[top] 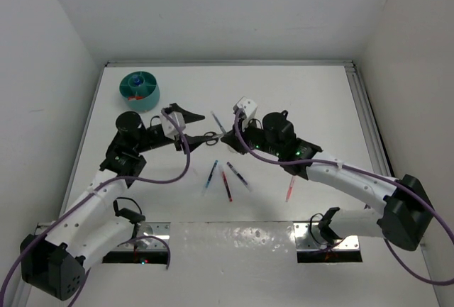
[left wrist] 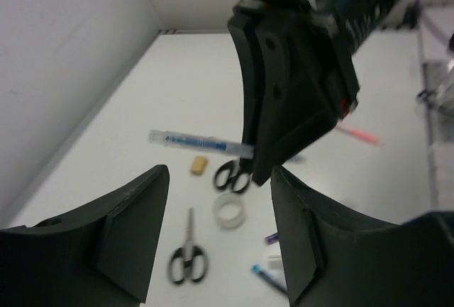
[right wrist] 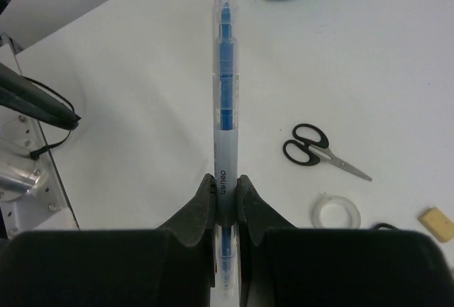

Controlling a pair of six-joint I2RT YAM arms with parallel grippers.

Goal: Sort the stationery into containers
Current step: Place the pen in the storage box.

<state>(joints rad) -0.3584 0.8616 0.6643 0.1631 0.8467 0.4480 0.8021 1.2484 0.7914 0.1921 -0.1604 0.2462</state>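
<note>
A round teal plastic desk organiser stands at the white tabletop's far left. A clear plastic pen, in the right hand, points toward it. Beside the pen, on the tabletop, lie black-handled scissors, then a clear tape roll, then a beige eraser (none touching).

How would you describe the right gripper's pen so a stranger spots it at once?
Find the right gripper over the white table. Clamped in it is a clear pen with a blue core. The other pens lie loose on the table; only this one is held.
</note>
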